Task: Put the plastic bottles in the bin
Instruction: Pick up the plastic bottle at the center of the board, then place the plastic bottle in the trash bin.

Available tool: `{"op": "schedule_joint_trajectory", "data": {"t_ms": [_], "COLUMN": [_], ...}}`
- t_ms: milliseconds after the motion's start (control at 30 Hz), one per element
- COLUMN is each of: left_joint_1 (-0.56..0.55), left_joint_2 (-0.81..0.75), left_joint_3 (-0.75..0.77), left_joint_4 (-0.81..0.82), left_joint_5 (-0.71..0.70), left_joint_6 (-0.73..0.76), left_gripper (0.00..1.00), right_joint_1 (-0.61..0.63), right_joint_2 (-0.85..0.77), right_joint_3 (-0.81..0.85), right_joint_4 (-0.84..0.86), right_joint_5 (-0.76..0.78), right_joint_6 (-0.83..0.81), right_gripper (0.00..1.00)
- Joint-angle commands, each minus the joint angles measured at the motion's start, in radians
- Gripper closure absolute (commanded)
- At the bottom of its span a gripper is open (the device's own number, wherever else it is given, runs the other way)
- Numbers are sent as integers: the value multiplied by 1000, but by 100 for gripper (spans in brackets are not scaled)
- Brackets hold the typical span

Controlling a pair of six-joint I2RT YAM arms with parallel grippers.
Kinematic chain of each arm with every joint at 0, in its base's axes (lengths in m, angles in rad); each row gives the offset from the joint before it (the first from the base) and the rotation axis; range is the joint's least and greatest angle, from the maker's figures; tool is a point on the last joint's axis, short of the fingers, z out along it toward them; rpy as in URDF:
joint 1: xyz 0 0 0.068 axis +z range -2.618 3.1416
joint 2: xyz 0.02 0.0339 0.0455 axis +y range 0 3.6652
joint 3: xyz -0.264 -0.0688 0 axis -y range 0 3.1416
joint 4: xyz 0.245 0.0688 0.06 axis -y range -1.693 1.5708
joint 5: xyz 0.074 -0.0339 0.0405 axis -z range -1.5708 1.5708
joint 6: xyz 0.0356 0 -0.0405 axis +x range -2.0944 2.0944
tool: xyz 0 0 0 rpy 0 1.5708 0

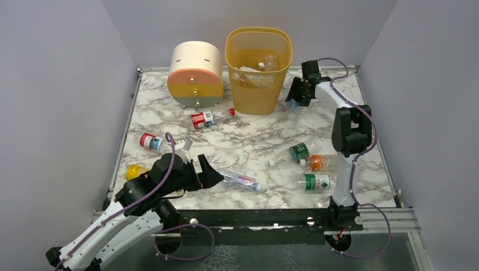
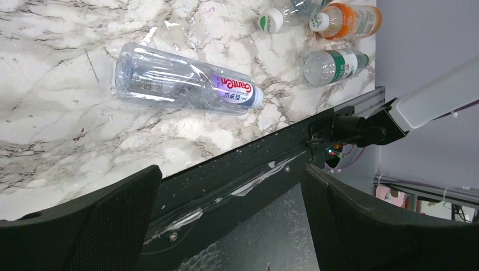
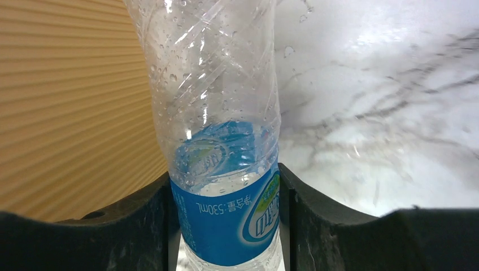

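1. Grey-veined white marble table (image 1: 254,144), smooth and glossy, boxed by plain lilac walls (image 1: 56,84) at left, back and right; black rail (image 1: 254,214) along the near edge.
2. Blue-labelled bottle (image 3: 226,186): thin clear plastic, ribbed, beaded with droplets. Pinched at the label by the right jaws, closed on it from both sides, just beside the bin's right wall.
3. Bin (image 1: 258,84): tall, yellow-orange, rounded-square rim, fine mesh upper part. At the table's back edge, with a few clear bottles (image 1: 255,73) inside.
4. Left jaws: spread wide, holding nothing, well above the near-left table, near a clear purple-labelled bottle (image 2: 186,84) lying on its side.
5. Right of centre, lying close together: green-labelled bottle (image 1: 299,151), orange bottle (image 1: 319,162), second green-labelled bottle (image 1: 316,182).
6. Left half: red-labelled bottle (image 1: 206,118) near the bin's foot, red-and-blue-labelled bottle (image 1: 153,142), yellow bottle (image 1: 135,170) partly behind the left arm.
7. Round cream-orange-green drawer unit (image 1: 195,73) just beside the bin's left wall; open marble mid-table.
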Motion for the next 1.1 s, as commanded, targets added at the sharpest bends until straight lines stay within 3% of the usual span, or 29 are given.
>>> {"op": "schedule_joint_trajectory", "data": {"t_ms": [0,300,433,767,1067], "left_joint_1": [-2,-4,-4,-2,-3], "left_joint_2": [16,27,21,-14,-52], "left_joint_3": [32,29,26,27,23], "left_joint_4": [29,50,54,54,50], "left_joint_5": [-5,7,12,21,17], "left_joint_6": [-3,2,2,-7,-23], "left_gripper": [1,1,1,1,1], "right_joint_1": [-1,-3,-2,14,106], "right_joint_2": [-221,-458,-491,-330,-183], "right_joint_3": [-38,67,185,463,561], "right_joint_4": [2,-90,-68,91,260], "right_joint_5": [82,136,33,-327,-440], "right_joint_6": [-29,-64,-80,16,82], "right_gripper": [47,48,48,48,46]}}
